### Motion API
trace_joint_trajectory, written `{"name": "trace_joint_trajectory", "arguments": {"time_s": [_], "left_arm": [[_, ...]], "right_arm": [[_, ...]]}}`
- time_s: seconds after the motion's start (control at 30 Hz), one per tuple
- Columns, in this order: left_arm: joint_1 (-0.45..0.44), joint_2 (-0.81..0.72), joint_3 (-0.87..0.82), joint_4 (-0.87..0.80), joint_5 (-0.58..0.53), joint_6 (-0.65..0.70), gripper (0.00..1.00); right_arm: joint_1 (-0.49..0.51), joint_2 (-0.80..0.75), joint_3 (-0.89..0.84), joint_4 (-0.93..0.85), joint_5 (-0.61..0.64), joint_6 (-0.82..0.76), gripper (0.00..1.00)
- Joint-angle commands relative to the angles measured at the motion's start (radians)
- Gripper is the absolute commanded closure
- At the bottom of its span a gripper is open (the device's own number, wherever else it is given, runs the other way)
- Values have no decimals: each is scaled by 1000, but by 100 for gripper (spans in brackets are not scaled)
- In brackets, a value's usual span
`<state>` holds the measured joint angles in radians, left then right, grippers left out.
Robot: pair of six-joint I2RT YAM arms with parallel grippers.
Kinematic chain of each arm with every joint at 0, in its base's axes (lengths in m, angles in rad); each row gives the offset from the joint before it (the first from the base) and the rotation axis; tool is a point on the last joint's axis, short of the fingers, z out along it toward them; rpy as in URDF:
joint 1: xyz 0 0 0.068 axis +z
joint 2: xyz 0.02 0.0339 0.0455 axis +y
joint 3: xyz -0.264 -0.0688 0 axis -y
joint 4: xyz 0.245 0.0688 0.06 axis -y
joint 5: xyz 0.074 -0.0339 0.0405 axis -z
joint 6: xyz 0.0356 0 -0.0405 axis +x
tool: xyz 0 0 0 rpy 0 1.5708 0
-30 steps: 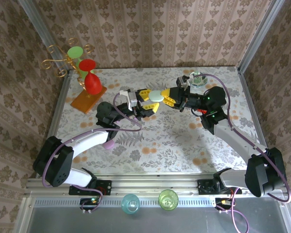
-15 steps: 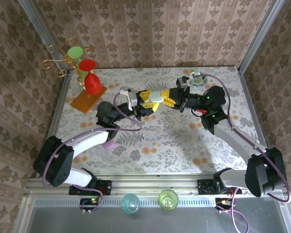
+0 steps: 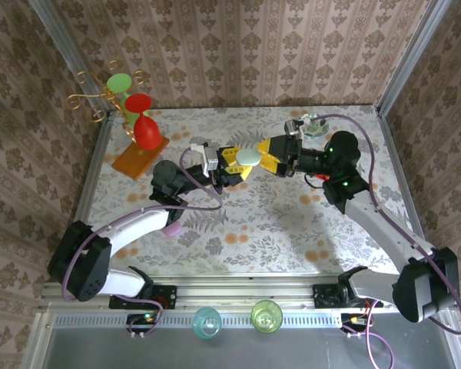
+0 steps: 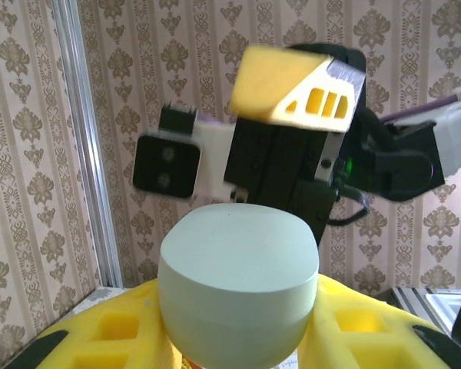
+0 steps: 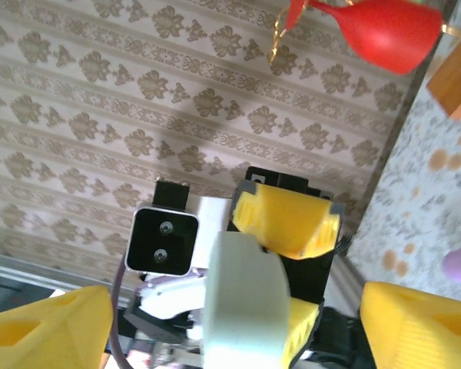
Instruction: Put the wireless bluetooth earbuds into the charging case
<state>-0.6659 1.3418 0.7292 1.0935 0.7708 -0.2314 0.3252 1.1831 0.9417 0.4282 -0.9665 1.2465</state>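
Above the middle of a floral-patterned table (image 3: 276, 223), the left gripper (image 3: 239, 161) clamps a pale mint, pebble-shaped charging case (image 3: 248, 156) between its yellow fingers (image 4: 100, 334), the case held clear of the tabletop and its lid closed. Seen from the left wrist, the case (image 4: 238, 284) sits squarely between the two pads, which press on its lower half from either side. Facing it, the right gripper (image 3: 266, 154) stands just beside the case with its own yellow fingers (image 5: 50, 323) spread wide. From the right wrist the case (image 5: 242, 296) appears edge-on in the gap ahead of those fingers, and neither one presses on it. A small lilac piece (image 3: 171, 227) lies on the table well to the near left of both grippers. It is partly hidden under the left arm, and whether it is a bud or a case cannot be told. At the far left corner a red goblet (image 3: 147, 132) hangs on a gold wire rack with an amber wooden base (image 3: 138, 160), and two small cups (image 3: 207, 320) rest on the rail at the near edge.
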Motion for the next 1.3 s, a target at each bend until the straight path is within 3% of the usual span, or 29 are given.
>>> {"name": "trace_joint_trajectory", "arguments": {"time_s": [0.0,0.23,0.37,0.77,1.27], "left_arm": [[8,-60,-31,-75,3,11,73],[11,-78,-43,-125,24,-23,74],[11,-69,-31,-128,50,-21,74],[11,-31,8,-145,60,-30,75],[11,-38,6,-158,127,-34,76]], "right_arm": [[-2,-51,82,-288,49,-431,11],[55,-66,174,-599,89,-1099,8],[91,-48,218,-712,109,-1301,8],[92,-7,238,-784,193,-1401,7],[68,39,269,-745,284,-1304,10]]}}
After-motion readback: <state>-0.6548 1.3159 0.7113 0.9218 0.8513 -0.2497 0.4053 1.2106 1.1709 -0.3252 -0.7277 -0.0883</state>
